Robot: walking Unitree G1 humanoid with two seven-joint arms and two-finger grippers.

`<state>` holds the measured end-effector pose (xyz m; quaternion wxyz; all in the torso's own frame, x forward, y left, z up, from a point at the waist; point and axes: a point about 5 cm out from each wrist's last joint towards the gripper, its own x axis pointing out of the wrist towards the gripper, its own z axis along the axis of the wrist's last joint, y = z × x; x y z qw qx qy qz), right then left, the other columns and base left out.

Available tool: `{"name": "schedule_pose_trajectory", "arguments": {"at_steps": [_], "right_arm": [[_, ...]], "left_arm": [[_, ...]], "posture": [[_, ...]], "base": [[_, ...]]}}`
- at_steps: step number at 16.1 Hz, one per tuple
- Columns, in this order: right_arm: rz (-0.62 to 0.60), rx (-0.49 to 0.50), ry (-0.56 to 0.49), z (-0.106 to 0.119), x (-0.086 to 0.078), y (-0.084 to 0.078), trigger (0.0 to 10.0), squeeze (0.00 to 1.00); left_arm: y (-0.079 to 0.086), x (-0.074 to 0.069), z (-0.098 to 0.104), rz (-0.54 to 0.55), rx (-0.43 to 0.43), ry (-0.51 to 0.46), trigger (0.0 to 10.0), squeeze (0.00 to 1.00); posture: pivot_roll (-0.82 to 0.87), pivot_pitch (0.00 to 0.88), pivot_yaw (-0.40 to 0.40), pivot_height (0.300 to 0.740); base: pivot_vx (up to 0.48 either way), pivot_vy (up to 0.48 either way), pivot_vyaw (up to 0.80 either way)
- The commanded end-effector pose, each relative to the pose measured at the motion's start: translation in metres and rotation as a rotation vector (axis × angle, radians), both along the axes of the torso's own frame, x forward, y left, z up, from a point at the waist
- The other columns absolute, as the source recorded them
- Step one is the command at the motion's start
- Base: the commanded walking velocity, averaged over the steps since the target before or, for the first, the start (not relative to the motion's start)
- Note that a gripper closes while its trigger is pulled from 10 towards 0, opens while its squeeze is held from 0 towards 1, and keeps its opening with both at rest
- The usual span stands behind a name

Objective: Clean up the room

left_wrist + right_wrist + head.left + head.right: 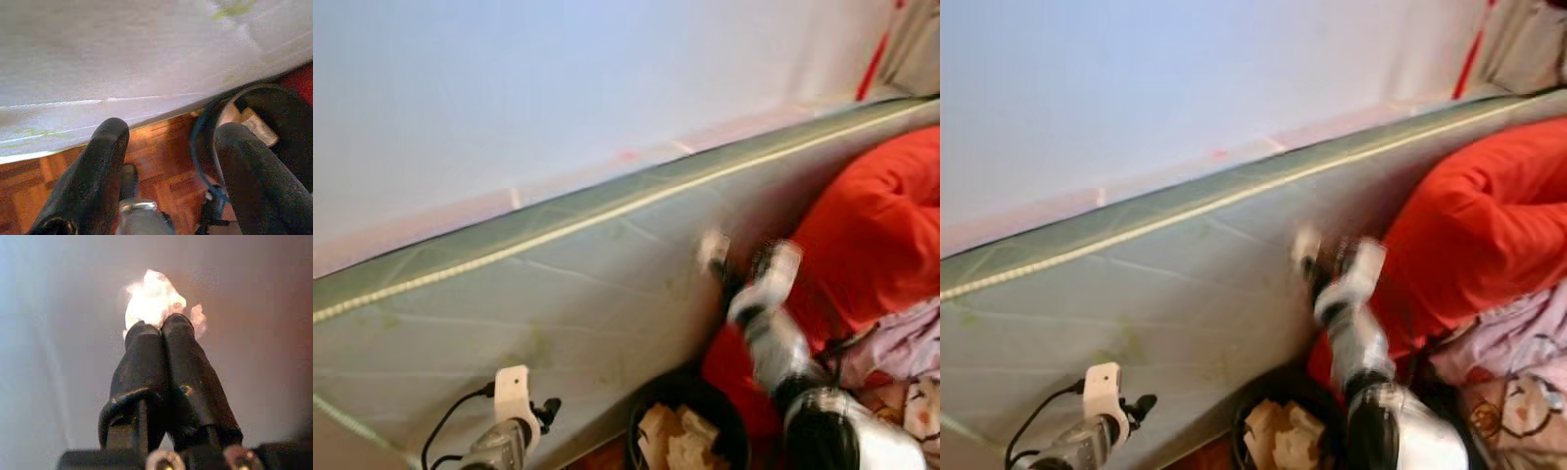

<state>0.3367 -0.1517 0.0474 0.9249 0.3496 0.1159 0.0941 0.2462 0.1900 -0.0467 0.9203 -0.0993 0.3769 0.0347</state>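
Crumpled white scrap, probably tissue or paper, is pinched at the tips of the right gripper; both black fingers pressed together on it, scrap sticking out past the tips. In the head views the right gripper is raised and blurred, up against the side of the pale green mattress, just beside the red blanket piled at the mattress's right end. White bit at the fingertips visible there too, blurred.

Key relation: the black bin sits on the wood floor at the foot of the mattress side, below the right gripper and a little toward the robot's left. It already holds brownish paper or cardboard scraps. So the scrap lies above the bin, not over its opening as far as the blur allows. My guess: the carry goes down and slightly left, then release over the rim.

Left gripper hangs low, fingers spread, nothing between them, pointing at the floor with the bin's rim just beside one finger. Left arm is nearer the bin, but right arm has the scrap. Scrap's long axis: cannot tell, it is too bright and crumpled.

Risk: a light scrap may cling to the pads or drift off outside the rim.
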Motion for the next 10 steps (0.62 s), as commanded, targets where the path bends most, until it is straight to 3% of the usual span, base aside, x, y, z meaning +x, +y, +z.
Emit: {"name": "schedule_pose_trajectory", "arguments": {"at_steps": [1, 2, 3, 4, 5, 6, 9, 10], "right_arm": [[-0.018, -0.044, -0.034, 0.012, 0.009, -0.007, 10.0, 0.00], [0.006, -0.098, -0.012, 0.010, 0.008, -0.006, 10.0, 0.00], [0.054, -0.229, 0.058, 0.000, 0.003, -0.004, 10.0, 0.00], [0.133, -0.427, 0.142, -0.018, -0.009, -0.003, 10.0, 0.00], [0.151, -0.463, 0.156, -0.022, -0.013, -0.003, 10.0, 0.00], [0.185, -0.549, 0.251, -0.043, -0.029, -0.004, 10.0, 0.00], [0.209, -0.566, 0.290, -0.057, -0.044, 0.005, 10.0, 0.00], [0.140, -0.547, 0.299, -0.055, -0.041, -0.001, 10.0, 0.00]], "left_arm": [[-0.001, -0.001, -0.001, -0.002, 0.004, 0.005, 10.0, 0.00], [-0.001, -0.001, -0.001, -0.001, 0.004, 0.006, 10.0, 0.00], [-0.001, -0.001, -0.001, 0.000, 0.004, 0.006, 10.0, 0.00], [-0.001, -0.002, -0.002, -0.001, 0.004, 0.007, 10.0, 0.00], [-0.001, -0.002, -0.002, -0.001, 0.004, 0.007, 10.0, 0.00], [-0.001, -0.002, -0.002, -0.002, 0.004, 0.007, 10.0, 0.00], [-0.001, -0.002, -0.002, -0.003, 0.004, 0.008, 10.0, 0.00], [-0.001, -0.002, -0.002, -0.003, 0.005, 0.009, 10.0, 0.00]], "posture": [[0.04, 0.000, -0.004, 0.740], [0.04, 0.000, -0.006, 0.740], [0.04, 0.000, -0.006, 0.740], [0.04, 0.000, -0.007, 0.740], [0.04, 0.000, -0.007, 0.740], [0.04, 0.000, -0.008, 0.740], [0.05, 0.000, -0.006, 0.740], [0.05, 0.000, -0.008, 0.740]], "base": [[0.000, 0.000, 0.00], [0.000, 0.000, 0.00], [0.000, 0.000, 0.00], [0.000, 0.000, 0.00], [0.000, 0.000, 0.00], [0.000, 0.000, 0.00], [0.000, 0.000, 0.00], [0.000, 0.000, 0.00]]}}
